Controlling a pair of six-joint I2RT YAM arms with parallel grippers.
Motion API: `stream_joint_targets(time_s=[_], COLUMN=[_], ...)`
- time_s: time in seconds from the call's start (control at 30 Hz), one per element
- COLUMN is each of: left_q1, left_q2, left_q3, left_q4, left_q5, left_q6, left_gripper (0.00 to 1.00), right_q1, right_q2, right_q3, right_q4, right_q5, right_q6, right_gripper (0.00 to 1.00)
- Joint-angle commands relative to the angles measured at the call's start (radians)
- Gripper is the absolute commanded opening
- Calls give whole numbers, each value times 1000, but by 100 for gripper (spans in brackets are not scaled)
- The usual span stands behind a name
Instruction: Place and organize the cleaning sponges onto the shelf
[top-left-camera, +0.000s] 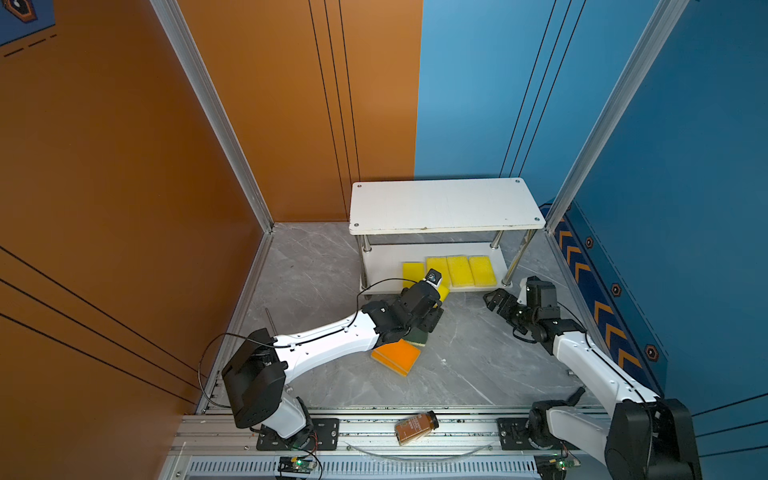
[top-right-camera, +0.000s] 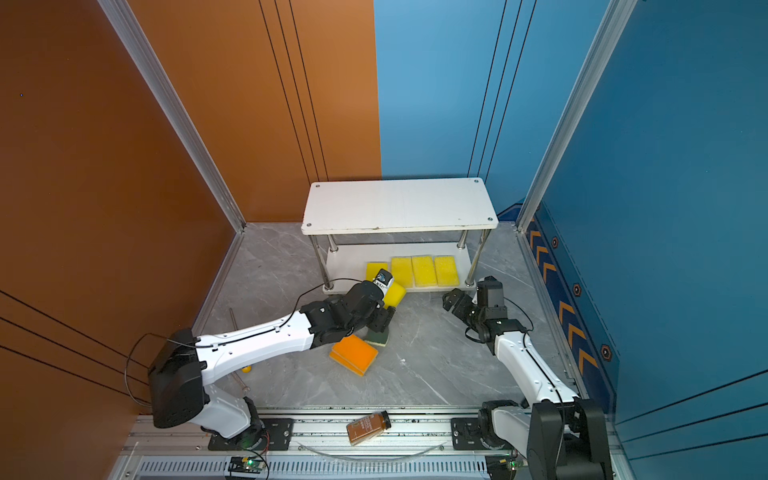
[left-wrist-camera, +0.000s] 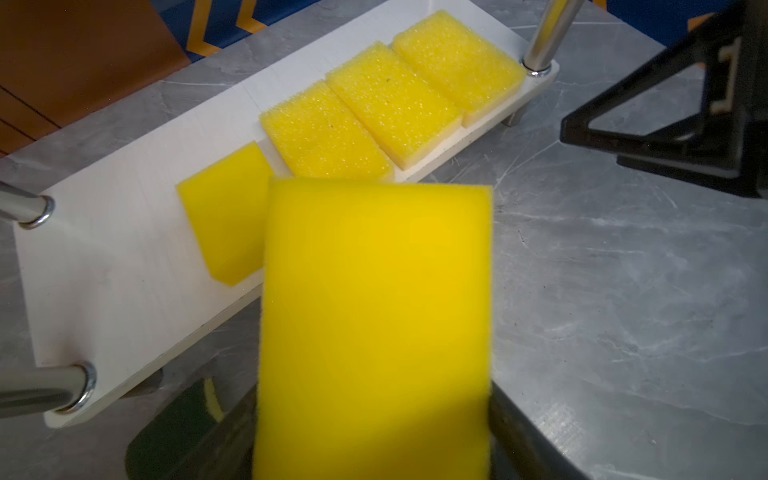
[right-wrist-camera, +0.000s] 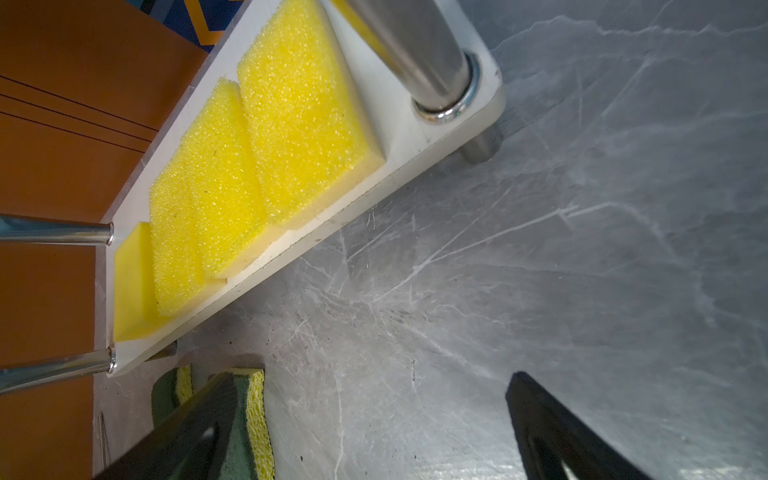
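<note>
The shelf (top-left-camera: 444, 203) stands at the back, its top board bare. On its lower board (left-wrist-camera: 124, 257) three coarse yellow sponges (top-left-camera: 459, 270) lie side by side, with a smooth yellow one (top-left-camera: 410, 274) to their left. My left gripper (left-wrist-camera: 374, 415) is shut on another yellow sponge (left-wrist-camera: 374, 311), held just in front of the lower board's edge. Orange-topped sponges (top-left-camera: 397, 356) and a dark-green-topped one (top-left-camera: 417, 337) lie on the floor under the left arm. My right gripper (top-left-camera: 494, 300) hangs open and empty over the floor near the shelf's right front post.
A brown bottle (top-left-camera: 415, 428) lies on the front rail. A thin metal rod (top-left-camera: 270, 320) rests by the left wall. The chrome posts (right-wrist-camera: 432, 62) frame the lower tier's front. Orange and blue walls close in the grey marble floor (top-left-camera: 478, 365).
</note>
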Motion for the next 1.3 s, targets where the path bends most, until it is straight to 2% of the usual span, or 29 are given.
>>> stream_joint_targets(time_s=[0.0, 0.37, 0.67, 1.0, 1.13, 1.23, 1.27], left_q1=[27, 143, 207, 225, 209, 192, 188], left_q2=[-37, -105, -77, -36, -47, -52, -53], left_q3=[-29, -90, -97, -122, -137, -148, -152], left_q4=[-4, -25, -35, 11, 21, 29, 28], left_q5=[-73, -118, -126, -120, -111, -93, -86], left_q6=[-64, -168, -231, -239, -201, -160, -152], left_gripper=[74, 74, 77, 77, 84, 85, 89], right_q1=[11, 25, 29, 31, 32, 31, 31], right_q2=[6, 4, 5, 2, 3, 7, 8], right_q3=[30, 29, 29, 29, 27, 32, 34], right_q4=[-24, -25, -26, -30, -31, -33, -33], right_q5=[13, 26, 30, 35, 41, 36, 36], right_q6=[3, 2, 4, 4, 2, 3, 1], right_gripper=[100, 100, 100, 100, 100, 100, 100])
